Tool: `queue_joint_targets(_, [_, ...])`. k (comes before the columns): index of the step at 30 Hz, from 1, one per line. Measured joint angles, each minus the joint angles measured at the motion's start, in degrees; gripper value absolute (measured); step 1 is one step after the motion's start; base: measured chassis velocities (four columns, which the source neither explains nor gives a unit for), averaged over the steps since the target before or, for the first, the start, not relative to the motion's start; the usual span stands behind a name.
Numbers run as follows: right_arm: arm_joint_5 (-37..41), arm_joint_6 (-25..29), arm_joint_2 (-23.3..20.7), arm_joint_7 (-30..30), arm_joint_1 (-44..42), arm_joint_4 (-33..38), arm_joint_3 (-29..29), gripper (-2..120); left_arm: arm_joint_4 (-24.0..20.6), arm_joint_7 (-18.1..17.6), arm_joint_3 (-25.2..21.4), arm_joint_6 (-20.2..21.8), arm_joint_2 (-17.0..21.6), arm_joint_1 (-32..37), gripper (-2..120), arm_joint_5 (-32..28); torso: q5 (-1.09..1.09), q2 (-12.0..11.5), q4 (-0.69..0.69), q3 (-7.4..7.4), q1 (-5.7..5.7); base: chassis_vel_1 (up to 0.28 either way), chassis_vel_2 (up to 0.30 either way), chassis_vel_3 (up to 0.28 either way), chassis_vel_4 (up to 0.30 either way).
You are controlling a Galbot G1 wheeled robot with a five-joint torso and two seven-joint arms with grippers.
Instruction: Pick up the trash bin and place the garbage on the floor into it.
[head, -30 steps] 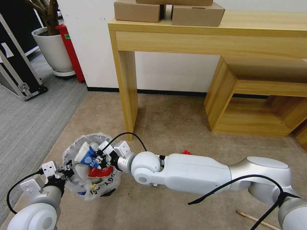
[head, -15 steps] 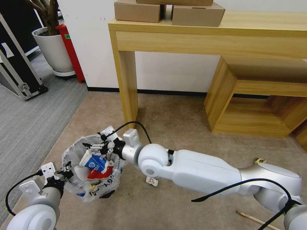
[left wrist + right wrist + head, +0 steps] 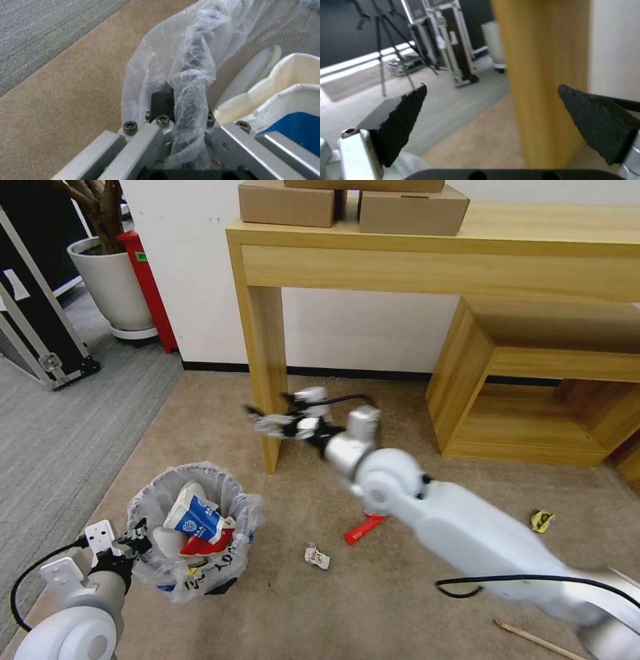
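The trash bin (image 3: pixel 190 573), black with a crinkly white bag, stands on the beige floor (image 3: pixel 373 607). My left gripper (image 3: pixel 137 537) is shut on its near rim; in the left wrist view the bagged rim (image 3: pixel 190 75) runs between the fingers (image 3: pixel 162 103). Inside lie a blue-white paper cup (image 3: pixel 197 517), a red wrapper (image 3: pixel 203 543) and a white slipper (image 3: pixel 256 72). My right gripper (image 3: pixel 263 423) hangs open and empty beside the table leg (image 3: pixel 546 75), pads (image 3: pixel 403 120) wide apart. Garbage on the carpet: a red wrapper (image 3: pixel 363 527), a crumpled scrap (image 3: pixel 317 557), a yellow wrapper (image 3: pixel 543 520), a wooden stick (image 3: pixel 533 637).
A light wooden table (image 3: pixel 433 253) carrying cardboard boxes (image 3: pixel 410 210) stands against the wall, with a wooden shelf unit (image 3: pixel 533 393) beneath it. At the left are a grey carpet strip (image 3: pixel 60 433), a white planter (image 3: pixel 110 287), a red stand (image 3: pixel 147 290) and a black flight case (image 3: pixel 33 327).
My right gripper let the blue-white cup drop into the bin, then swung up and away to the table leg. The red wrapper on the floor has come into sight. The left arm stayed put.
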Motion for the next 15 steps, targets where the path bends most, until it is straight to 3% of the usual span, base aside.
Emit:
queue_joint_targets(5, [-3.48,2.58,-4.8,-4.89,-5.38,-0.08,2.58,100,1.1,0.02,0.49,-0.03,-0.24,-0.7,1,0.32,-0.01,0.0,0.01,0.0,0.0,0.0,0.0,0.0,0.0])
queue_joint_targets(15, [-11.25,13.28,-6.46,-15.07,-15.38,-0.99,7.58,100,1.71,0.12,0.73,-0.21,-1.17,-1.04,1,0.78,-0.02,0.0,0.03,-0.01,0.0,0.0,0.0,0.0,0.0])
